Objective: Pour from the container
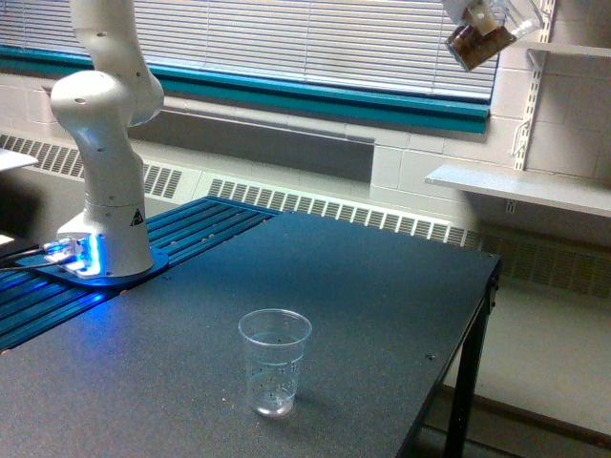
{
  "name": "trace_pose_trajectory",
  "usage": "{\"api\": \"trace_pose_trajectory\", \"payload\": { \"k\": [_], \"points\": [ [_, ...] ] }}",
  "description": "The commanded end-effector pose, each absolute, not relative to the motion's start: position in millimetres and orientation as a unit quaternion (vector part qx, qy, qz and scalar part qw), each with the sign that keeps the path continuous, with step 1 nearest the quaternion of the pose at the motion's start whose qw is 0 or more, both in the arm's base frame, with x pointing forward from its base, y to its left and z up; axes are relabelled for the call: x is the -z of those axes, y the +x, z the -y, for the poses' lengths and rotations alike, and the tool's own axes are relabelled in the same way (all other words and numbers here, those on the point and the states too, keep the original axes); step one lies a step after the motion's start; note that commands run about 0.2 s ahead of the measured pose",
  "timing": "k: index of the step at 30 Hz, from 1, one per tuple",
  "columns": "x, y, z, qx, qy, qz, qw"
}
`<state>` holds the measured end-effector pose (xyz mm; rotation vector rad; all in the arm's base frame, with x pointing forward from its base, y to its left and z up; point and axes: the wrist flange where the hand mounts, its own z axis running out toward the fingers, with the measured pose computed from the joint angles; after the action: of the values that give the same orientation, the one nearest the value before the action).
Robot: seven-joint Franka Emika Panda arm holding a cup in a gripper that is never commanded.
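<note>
The container [482, 38], a small clear jar with brown nuts inside, hangs tilted at the top right of the exterior view, high above the table. My gripper [477, 10] sits at the frame's top edge and is mostly cut off; it is shut on the jar. A taller, tapered clear plastic cup [274, 361] stands upright and apparently empty on the dark table [382, 286], near its front edge, far below and to the left of the jar.
The arm's white base [103, 191] stands on a blue-lit mount at the exterior view's left. A window with blinds and a teal sill runs along the back. White wall shelves [525, 186] sit at the right. The table's right edge drops to the floor.
</note>
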<state>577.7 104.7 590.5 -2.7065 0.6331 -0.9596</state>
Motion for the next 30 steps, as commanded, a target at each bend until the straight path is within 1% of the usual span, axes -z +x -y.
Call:
{"api": "trace_pose_trajectory", "payload": {
  "k": [1,4,19,22,30],
  "points": [
    [-586.7,580.2,-115.6,0.311,-0.928,-0.195,0.06],
    [-575.9,573.1,-113.8,0.296,-0.935,-0.192,0.027],
    [-552.4,563.0,-83.7,0.316,-0.922,-0.223,0.018],
    [-544.4,561.2,-71.3,0.328,-0.915,-0.234,0.007],
    [-522.2,550.8,-40.1,0.333,-0.902,-0.273,-0.013]
  ]
}}
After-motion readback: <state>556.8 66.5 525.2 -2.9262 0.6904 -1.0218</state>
